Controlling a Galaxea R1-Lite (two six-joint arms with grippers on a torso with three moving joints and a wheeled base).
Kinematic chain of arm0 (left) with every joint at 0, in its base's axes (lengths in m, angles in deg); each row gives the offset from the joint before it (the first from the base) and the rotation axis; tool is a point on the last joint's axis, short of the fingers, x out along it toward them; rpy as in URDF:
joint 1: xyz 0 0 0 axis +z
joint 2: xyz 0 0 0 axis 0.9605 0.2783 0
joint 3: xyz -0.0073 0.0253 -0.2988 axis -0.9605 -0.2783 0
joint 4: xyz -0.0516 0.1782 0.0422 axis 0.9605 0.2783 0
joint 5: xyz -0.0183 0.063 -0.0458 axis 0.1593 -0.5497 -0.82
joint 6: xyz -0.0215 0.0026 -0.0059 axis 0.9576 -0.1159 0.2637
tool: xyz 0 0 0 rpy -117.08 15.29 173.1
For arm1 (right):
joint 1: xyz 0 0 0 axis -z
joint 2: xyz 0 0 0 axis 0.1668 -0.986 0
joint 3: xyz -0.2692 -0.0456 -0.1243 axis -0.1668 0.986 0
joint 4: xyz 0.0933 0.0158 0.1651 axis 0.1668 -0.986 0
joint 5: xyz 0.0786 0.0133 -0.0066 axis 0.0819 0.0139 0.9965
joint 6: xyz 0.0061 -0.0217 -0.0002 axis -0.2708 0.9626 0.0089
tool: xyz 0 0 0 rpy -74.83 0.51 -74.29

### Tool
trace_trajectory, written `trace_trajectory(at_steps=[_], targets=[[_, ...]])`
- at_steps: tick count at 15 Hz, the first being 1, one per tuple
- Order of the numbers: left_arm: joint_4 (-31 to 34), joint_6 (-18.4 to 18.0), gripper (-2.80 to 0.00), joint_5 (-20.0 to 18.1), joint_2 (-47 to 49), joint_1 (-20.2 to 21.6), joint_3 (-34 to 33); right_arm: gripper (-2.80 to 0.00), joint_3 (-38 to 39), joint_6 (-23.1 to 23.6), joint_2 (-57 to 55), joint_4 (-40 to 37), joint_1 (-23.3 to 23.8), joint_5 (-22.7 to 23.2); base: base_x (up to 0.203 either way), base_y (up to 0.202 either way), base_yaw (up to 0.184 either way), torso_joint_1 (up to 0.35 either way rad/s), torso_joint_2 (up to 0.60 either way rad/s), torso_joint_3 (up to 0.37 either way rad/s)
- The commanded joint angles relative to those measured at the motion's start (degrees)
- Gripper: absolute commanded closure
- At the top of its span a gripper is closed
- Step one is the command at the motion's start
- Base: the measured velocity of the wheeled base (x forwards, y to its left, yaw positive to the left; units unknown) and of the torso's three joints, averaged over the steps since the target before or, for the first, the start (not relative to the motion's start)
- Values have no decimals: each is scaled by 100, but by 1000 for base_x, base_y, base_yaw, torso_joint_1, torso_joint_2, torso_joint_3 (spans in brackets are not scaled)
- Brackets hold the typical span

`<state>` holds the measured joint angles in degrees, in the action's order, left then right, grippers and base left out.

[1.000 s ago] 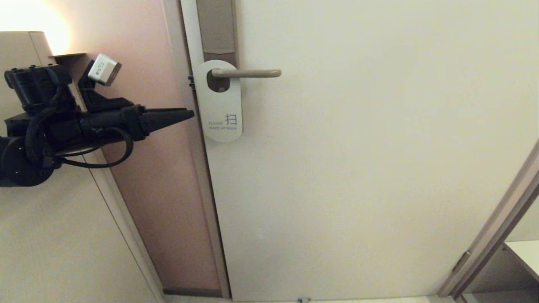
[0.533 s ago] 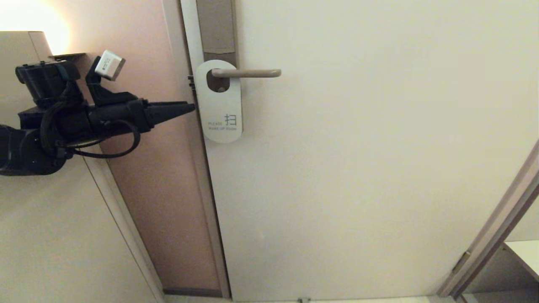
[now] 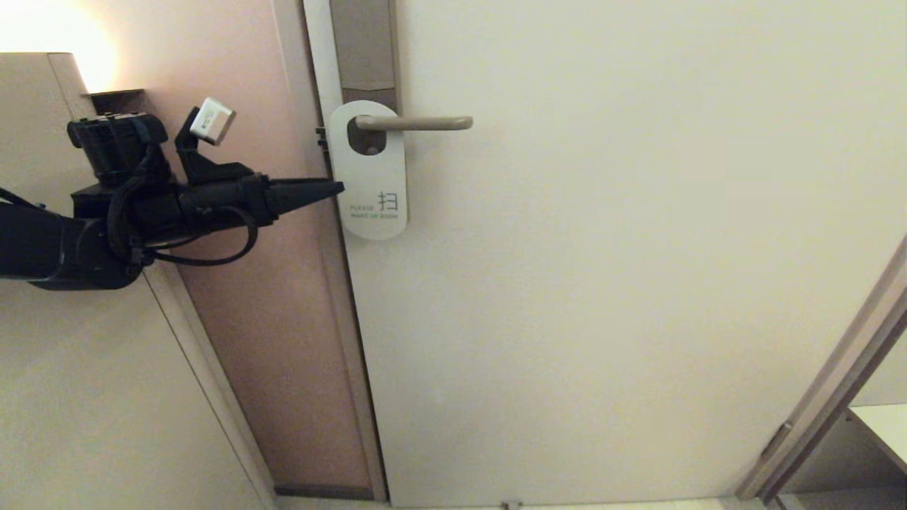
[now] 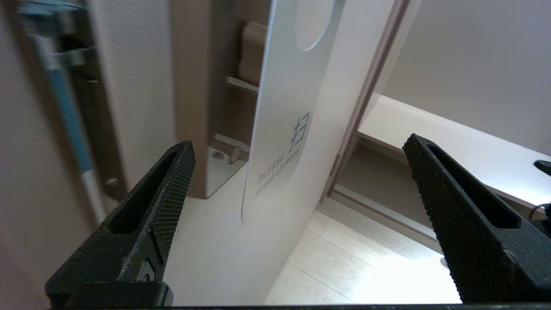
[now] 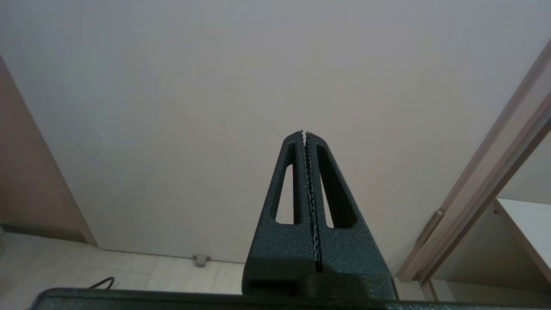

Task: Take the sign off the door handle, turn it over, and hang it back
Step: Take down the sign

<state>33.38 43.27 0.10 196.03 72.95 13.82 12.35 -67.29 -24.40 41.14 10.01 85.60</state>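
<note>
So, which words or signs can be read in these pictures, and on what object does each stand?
"PLEASE MAKE UP ROOM": on the white face of the sign, which hangs on the door handle.
"扫": a Chinese character on the same face, to the right of "PLEASE".
Small white block on the left arm: markings too small to read.

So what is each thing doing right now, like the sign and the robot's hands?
sign: hanging on the door handle, white "MAKE UP ROOM" face out.
door handle: level, passing through the sign's hole.
left gripper: open, fingers on either side of the sign's edge, holding nothing.
right gripper: shut, empty, pointing at the door.
door: ajar at the handle side.
</note>
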Motion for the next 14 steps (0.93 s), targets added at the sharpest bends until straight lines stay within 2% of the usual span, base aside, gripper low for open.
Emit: trace_trajectory(at_steps=[1, 8, 14], targets=[[-16, 14, -280, -38, 5, -74, 0, 0, 0, 4, -7, 6, -4, 3, 0, 0, 0, 0, 0, 0], [-16, 30, -280, -47, -50, -451, -8, 0, 0, 9, -7, 0, 4, 3, 0, 0, 0, 0, 0, 0], [-34, 93, -280, -47, 29, -497, 131, 0, 0, 8, -7, 0, 4, 3, 0, 0, 0, 0, 0, 0]])
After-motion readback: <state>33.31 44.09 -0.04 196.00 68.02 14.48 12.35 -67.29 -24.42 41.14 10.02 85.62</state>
